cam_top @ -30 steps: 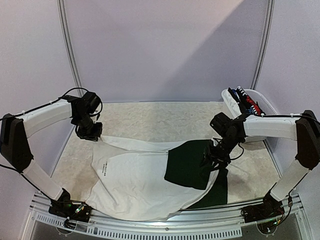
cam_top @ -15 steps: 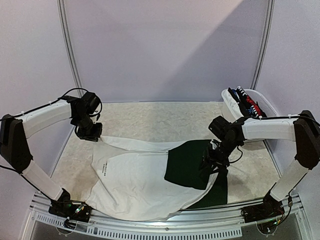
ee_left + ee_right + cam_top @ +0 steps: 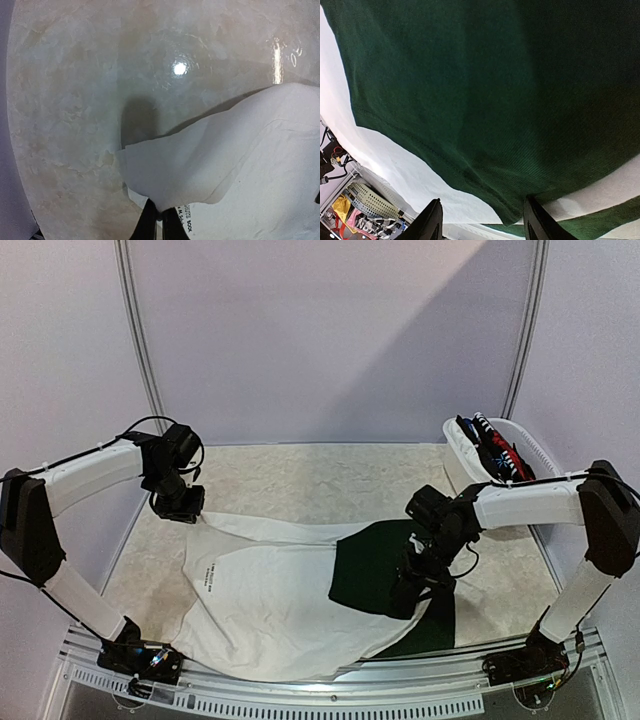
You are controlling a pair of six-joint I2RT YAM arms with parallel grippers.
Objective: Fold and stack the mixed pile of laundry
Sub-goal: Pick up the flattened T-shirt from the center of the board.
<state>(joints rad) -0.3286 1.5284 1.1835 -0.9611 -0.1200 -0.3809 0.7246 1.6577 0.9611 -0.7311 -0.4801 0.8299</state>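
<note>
Top view: the white T-shirt lies spread over the lower centre of the marbled worktop, with the dark green piece resting on its right half. The remaining garments, red, blue and striped, sit in the white tub at upper right. The left claw stands at the shirt's upper-left corner. In the left wrist view its fingers are drawn together on a folded edge of the white cloth, which rises slightly off the worktop there. The right claw hangs over the right edge of the green piece. In the right wrist view its fingers stand apart, straddling the stitched hem of the green fabric without clamping it. Both garments are judged light, limp knits that will sag and crease rather than hold shape, so they are best taken at hems or corners, where doubled, stitched cloth gives a firmer pinch. The green hem between the open fingers is the likely hold. Pulling it could drag the shirt beneath. Small black print on the shirt's left part is unreadable from above. The left wrist view shows the word "BOOK", and the letters before it are cropped.
</note>
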